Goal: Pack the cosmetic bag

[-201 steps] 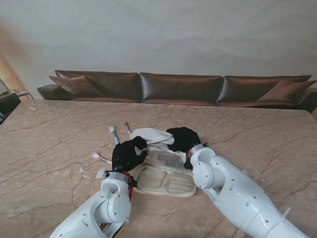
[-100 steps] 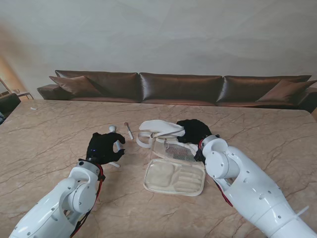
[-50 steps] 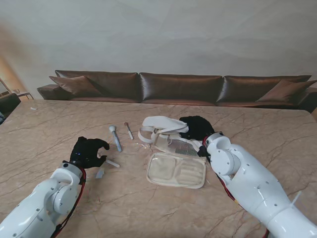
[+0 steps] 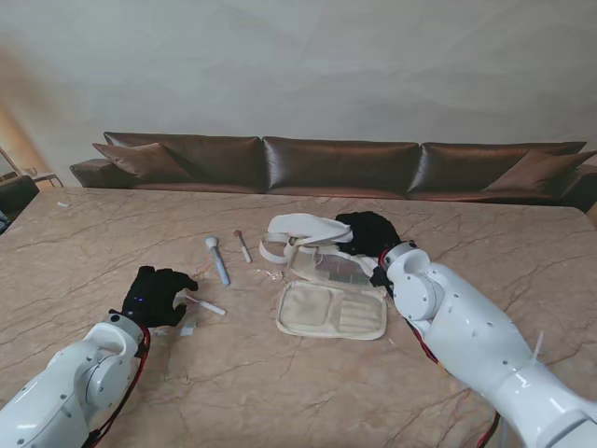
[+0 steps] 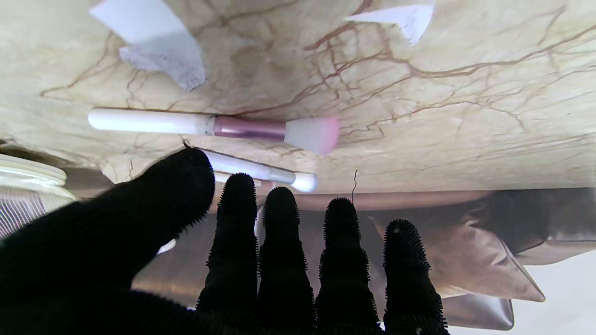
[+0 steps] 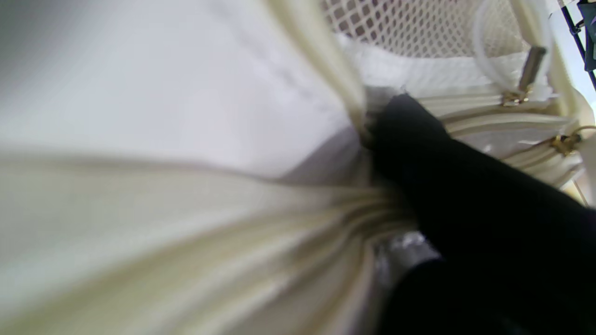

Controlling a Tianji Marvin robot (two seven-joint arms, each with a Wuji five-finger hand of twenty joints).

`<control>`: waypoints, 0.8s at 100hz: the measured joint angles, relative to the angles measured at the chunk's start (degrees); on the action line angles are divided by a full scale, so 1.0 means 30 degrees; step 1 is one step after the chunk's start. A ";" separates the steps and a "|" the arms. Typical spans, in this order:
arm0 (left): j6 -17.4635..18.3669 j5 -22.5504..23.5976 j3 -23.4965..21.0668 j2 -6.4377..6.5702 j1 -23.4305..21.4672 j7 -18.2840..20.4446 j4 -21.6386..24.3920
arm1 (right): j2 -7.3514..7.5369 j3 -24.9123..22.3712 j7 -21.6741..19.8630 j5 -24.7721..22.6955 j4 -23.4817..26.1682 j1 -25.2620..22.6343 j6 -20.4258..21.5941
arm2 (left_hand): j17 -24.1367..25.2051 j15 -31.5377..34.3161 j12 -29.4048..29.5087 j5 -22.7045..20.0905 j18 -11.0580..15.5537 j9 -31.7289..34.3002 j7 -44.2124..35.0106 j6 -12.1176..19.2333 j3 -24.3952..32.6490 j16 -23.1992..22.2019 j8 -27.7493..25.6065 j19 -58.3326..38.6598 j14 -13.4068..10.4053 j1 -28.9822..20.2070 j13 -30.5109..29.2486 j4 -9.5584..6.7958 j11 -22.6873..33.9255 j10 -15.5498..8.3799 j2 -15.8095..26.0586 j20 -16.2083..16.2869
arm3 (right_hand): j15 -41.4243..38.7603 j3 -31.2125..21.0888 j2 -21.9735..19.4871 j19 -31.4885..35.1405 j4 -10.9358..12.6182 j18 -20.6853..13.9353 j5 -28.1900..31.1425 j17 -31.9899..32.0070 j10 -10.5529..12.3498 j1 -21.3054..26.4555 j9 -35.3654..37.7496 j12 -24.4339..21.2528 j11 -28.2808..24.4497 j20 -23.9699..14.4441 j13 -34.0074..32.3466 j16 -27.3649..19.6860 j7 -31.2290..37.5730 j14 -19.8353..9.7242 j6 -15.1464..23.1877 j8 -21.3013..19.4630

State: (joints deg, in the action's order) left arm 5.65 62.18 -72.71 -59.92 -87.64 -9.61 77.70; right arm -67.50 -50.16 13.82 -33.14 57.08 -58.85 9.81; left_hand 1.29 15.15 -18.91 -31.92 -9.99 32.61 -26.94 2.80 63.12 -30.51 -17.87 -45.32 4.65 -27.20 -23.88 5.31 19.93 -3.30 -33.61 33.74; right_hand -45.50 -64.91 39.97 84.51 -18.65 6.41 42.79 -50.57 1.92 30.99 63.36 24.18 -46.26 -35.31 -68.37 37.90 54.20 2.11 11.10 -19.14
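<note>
Two hands work around the cosmetics bag (image 4: 332,301), which lies unzipped mid-worktop (image 4: 466,252). The right hand (image 4: 367,232) grips the bag's far edge. Left of the bag, the left hand (image 4: 156,295) hovers spread and empty over a pink-tipped brush (image 5: 214,128).

A black fingertip (image 6: 400,121) presses into cream bag (image 6: 186,223) folds at frame centre; white mesh (image 6: 396,28) fills the upper right.
</note>
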 measured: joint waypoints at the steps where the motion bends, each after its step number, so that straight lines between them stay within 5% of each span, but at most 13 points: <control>1: 0.0012 0.0024 0.0024 0.0011 0.0018 -0.0030 -0.0044 | -0.0008 0.0009 0.0035 -0.0005 -0.0012 0.0013 0.0010 | 0.0026 0.0229 0.0000 0.0075 0.0000 0.0000 0.0073 0.0000 -0.0007 -0.0001 0.0015 0.0043 0.0002 0.0000 0.0148 -0.0003 0.0000 0.0000 -0.0075 0.0000 | 0.0005 0.0000 0.0000 0.0000 0.0000 0.0000 0.0000 0.0000 0.0000 0.0000 0.0000 0.0000 0.0003 -0.0002 0.0000 0.0000 0.0000 0.0000 0.0009 0.0000; 39: -0.0596 -0.0418 0.2042 0.0061 0.1340 -0.1968 -0.2087 | -0.0260 0.0462 0.0561 0.0223 -0.0558 0.0251 0.0579 | 0.0545 0.0980 -0.0996 0.0350 0.0000 -0.0991 -0.0675 0.0568 -0.0536 -0.0689 -0.0465 0.0137 0.0323 0.0025 0.1202 0.0555 0.0391 0.0101 -0.0573 0.0312 | 0.0027 0.0000 0.0000 0.0199 0.0000 0.0008 0.0000 0.0000 0.0003 0.0001 -0.0001 -0.0003 0.0022 -0.0266 0.0002 0.0085 0.0007 0.0015 0.0040 0.0138; 56: -0.0866 -0.0373 0.3252 0.0001 0.2375 -0.3329 -0.3459 | -0.0325 0.0528 0.0683 0.0368 -0.0643 0.0249 0.0619 | 0.0566 0.1645 -0.1726 0.0288 0.0000 -0.0984 -0.4205 0.1147 -0.0536 -0.1114 -0.2382 -0.0312 0.0340 0.0025 0.1203 0.0727 0.1145 0.0101 -0.0573 0.0377 | 0.0027 0.0000 0.0000 0.0452 0.0000 0.0033 0.0000 0.0000 0.0003 0.0003 -0.0001 -0.0004 0.0022 -0.0271 0.0002 0.0133 0.0012 0.0025 0.0040 0.0175; 78: -0.1102 -0.0518 0.3711 -0.0053 0.2790 -0.3089 -0.3875 | -0.0363 0.0520 0.0632 0.0597 -0.0643 0.0225 0.0663 | 0.0569 0.1909 -0.1901 0.0004 0.0000 -0.0971 -0.6584 0.1551 -0.0535 -0.1137 -0.3364 -0.0748 0.0408 0.0015 0.1203 0.0731 0.1174 0.0102 -0.0902 0.0377 | 0.0011 0.0000 -0.0002 0.0465 0.0000 0.0047 0.0000 0.0000 0.0003 0.0005 -0.0001 -0.0004 0.0022 -0.0514 0.0002 0.0163 0.0018 0.0034 0.0040 0.0177; 80: -0.1102 -0.0517 0.3749 -0.0053 0.2816 -0.3090 -0.3921 | -0.0367 0.0517 0.0623 0.0614 -0.0642 0.0224 0.0663 | 0.0568 0.1916 -0.1908 -0.0001 0.0000 -0.0971 -0.6641 0.1684 -0.0523 -0.1137 -0.3427 -0.0770 0.0408 0.0005 0.1203 0.1077 0.1175 0.0102 -0.0911 0.0377 | 0.0011 0.0000 -0.0002 0.0465 0.0000 0.0048 0.0000 0.0000 0.0003 0.0005 -0.0001 -0.0004 0.0022 -0.0515 0.0002 0.0163 0.0018 0.0034 0.0040 0.0177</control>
State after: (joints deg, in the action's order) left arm 2.35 60.63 -61.46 -60.08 -79.19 -18.88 65.94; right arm -68.60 -48.61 15.69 -31.30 55.15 -58.18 11.80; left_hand 3.00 20.90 -24.64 -31.93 -9.99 29.70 -46.86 7.85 61.56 -33.93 -28.15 -47.63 5.87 -27.19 -20.27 8.54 23.45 -3.00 -36.34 34.87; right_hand -45.47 -64.91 39.97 85.90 -18.65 6.56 42.79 -50.57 1.93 31.01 63.36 24.17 -46.19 -36.86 -68.37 38.39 54.26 2.21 11.22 -18.61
